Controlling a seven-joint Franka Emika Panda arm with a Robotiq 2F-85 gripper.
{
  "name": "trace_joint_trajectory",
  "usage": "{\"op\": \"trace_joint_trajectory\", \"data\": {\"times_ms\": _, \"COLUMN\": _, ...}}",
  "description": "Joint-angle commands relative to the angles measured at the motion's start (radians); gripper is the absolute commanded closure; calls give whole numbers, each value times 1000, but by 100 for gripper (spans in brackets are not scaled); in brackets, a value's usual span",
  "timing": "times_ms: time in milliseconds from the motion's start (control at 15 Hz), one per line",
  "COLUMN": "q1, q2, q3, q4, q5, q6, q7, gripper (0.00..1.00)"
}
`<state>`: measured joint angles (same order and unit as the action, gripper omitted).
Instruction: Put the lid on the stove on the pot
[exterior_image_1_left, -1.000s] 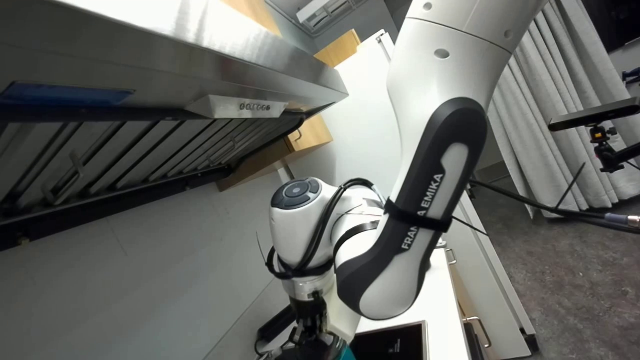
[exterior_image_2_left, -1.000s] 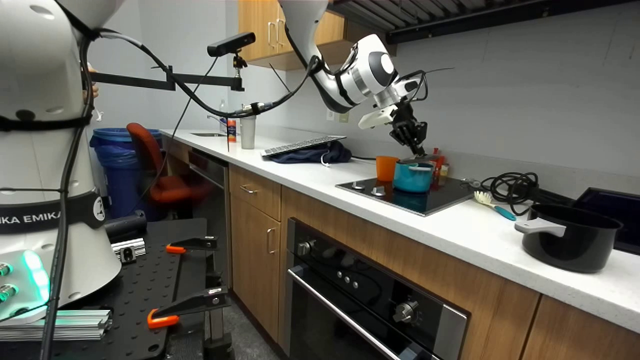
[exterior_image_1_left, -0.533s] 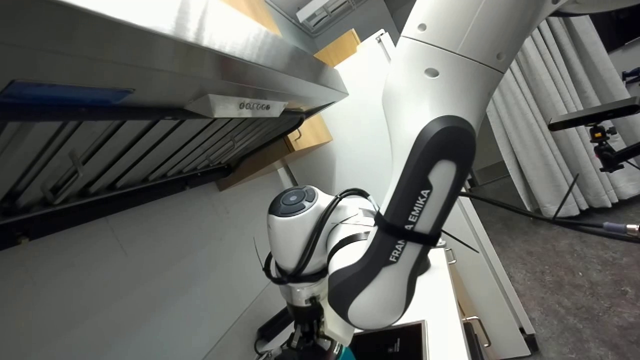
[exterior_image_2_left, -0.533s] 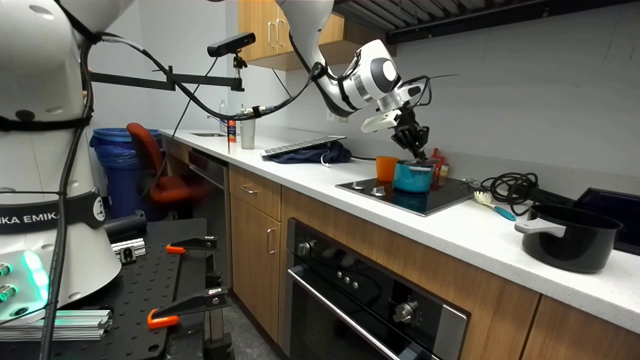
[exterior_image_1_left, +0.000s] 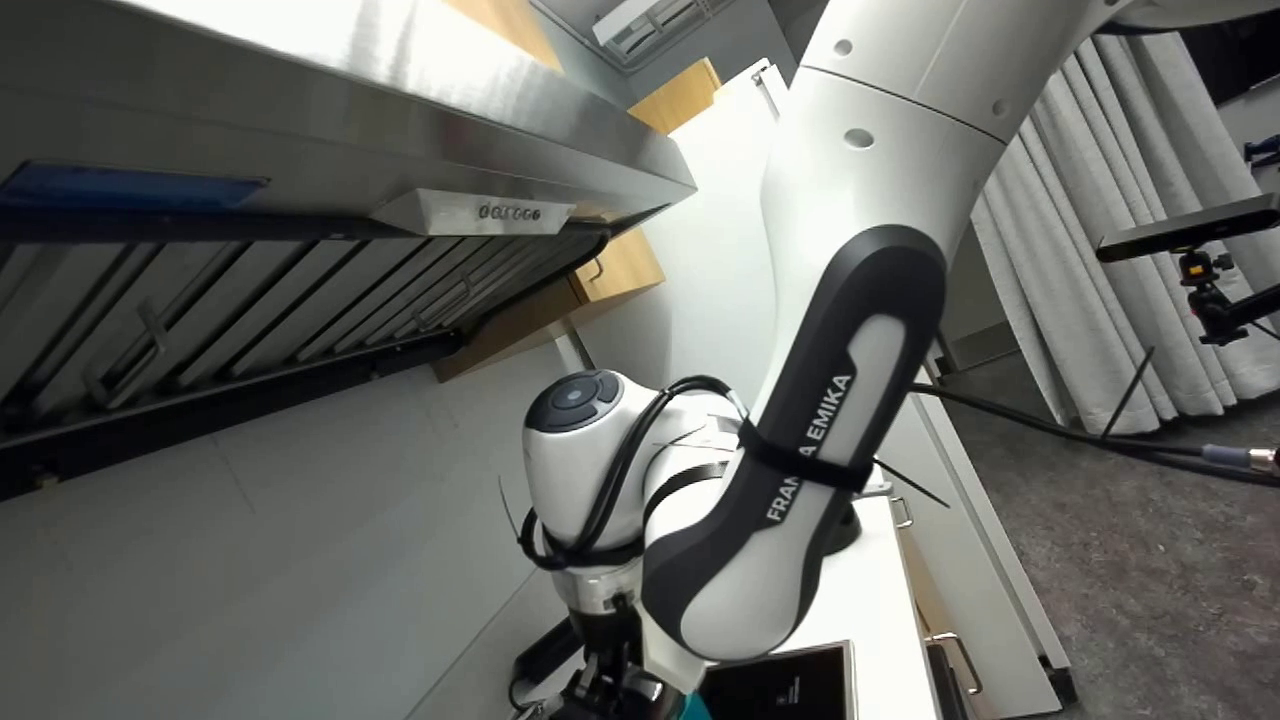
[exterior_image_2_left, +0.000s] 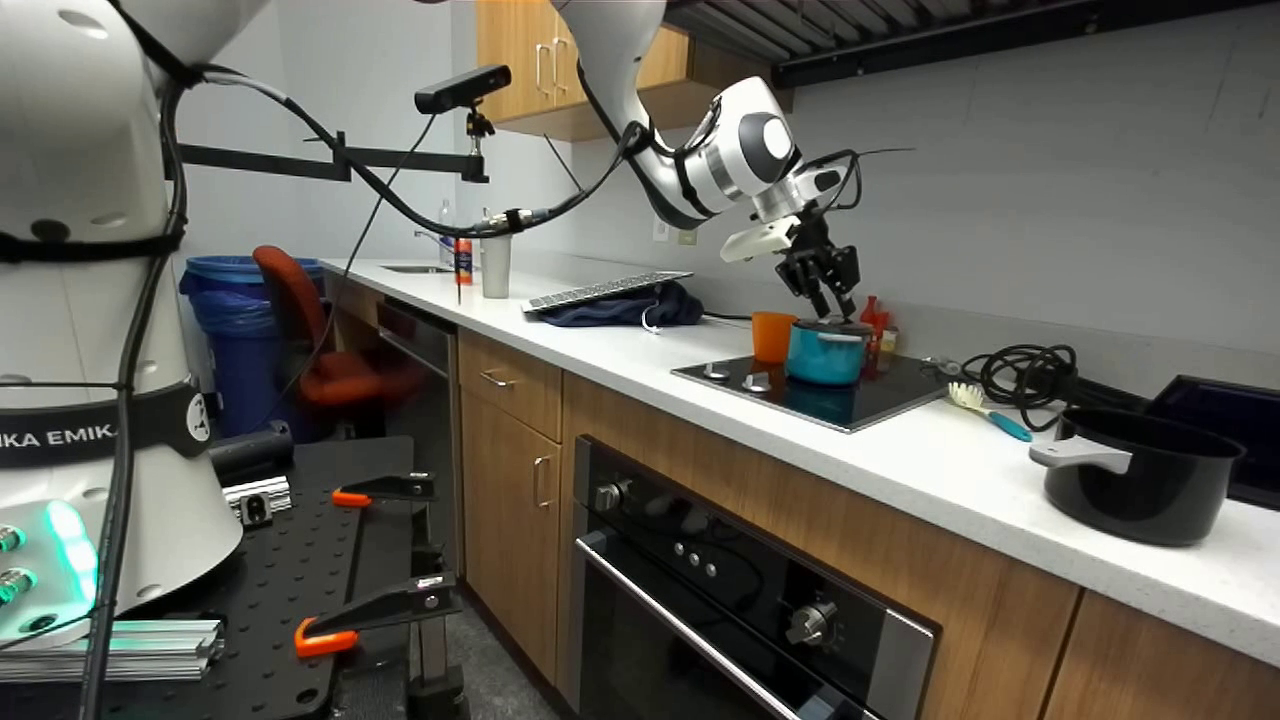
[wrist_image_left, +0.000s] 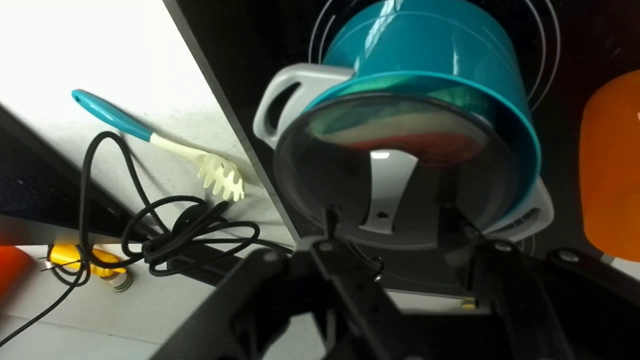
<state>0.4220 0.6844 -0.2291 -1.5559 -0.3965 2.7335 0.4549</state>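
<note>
The teal pot (wrist_image_left: 430, 45) with pale grey handles stands on the black stove (exterior_image_2_left: 880, 400); it also shows in both exterior views (exterior_image_2_left: 825, 358) (exterior_image_1_left: 694, 708). The clear, dark-rimmed lid (wrist_image_left: 330, 170) with a grey strap handle (wrist_image_left: 392, 180) lies over the pot mouth, shifted to one side in the wrist view. A crescent of opening shows along its upper and right edge; whether it sits flat I cannot tell. Something green, white and red is inside. My gripper (wrist_image_left: 390, 207) is open, its fingers apart on either side of the handle, just above the lid in an exterior view (exterior_image_2_left: 836, 306).
An orange cup (exterior_image_2_left: 772, 337) stands close beside the pot. Red bottles (exterior_image_2_left: 872, 318) stand behind it. A pasta spoon (wrist_image_left: 185, 147) and coiled black cable (wrist_image_left: 200, 235) lie beside the stove. A black pot (exterior_image_2_left: 1140, 475) stands farther along the counter. A range hood (exterior_image_1_left: 300, 180) hangs above.
My gripper has come down with the lid onto the pot, then opened. The fingers are now spread and slightly lower, and the lid stays on the pot.
</note>
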Motion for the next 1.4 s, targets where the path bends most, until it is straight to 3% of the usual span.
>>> {"op": "trace_joint_trajectory", "data": {"times_ms": 0, "q1": -11, "q2": -8, "q3": 20, "q4": 27, "q5": 20, "q6": -45, "q7": -29, "gripper": 17}}
{"op": "trace_joint_trajectory", "data": {"times_ms": 133, "q1": -8, "q2": -20, "q3": 20, "q4": 18, "q5": 16, "q6": -44, "q7": -26, "gripper": 2}}
{"op": "trace_joint_trajectory", "data": {"times_ms": 200, "q1": -4, "q2": -31, "q3": 18, "q4": 8, "q5": 10, "q6": -40, "q7": -22, "gripper": 0}}
{"op": "trace_joint_trajectory", "data": {"times_ms": 600, "q1": 27, "q2": -134, "q3": -7, "q4": -121, "q5": -36, "q6": 5, "q7": 13, "gripper": 0}}
{"op": "trace_joint_trajectory", "data": {"times_ms": 1000, "q1": 38, "q2": -327, "q3": -23, "q4": -396, "q5": -127, "q6": 6, "q7": 67, "gripper": 0}}
{"op": "trace_joint_trajectory", "data": {"times_ms": 1333, "q1": 15, "q2": -522, "q3": 8, "q4": -612, "q5": -243, "q6": -32, "q7": 164, "gripper": 0}}
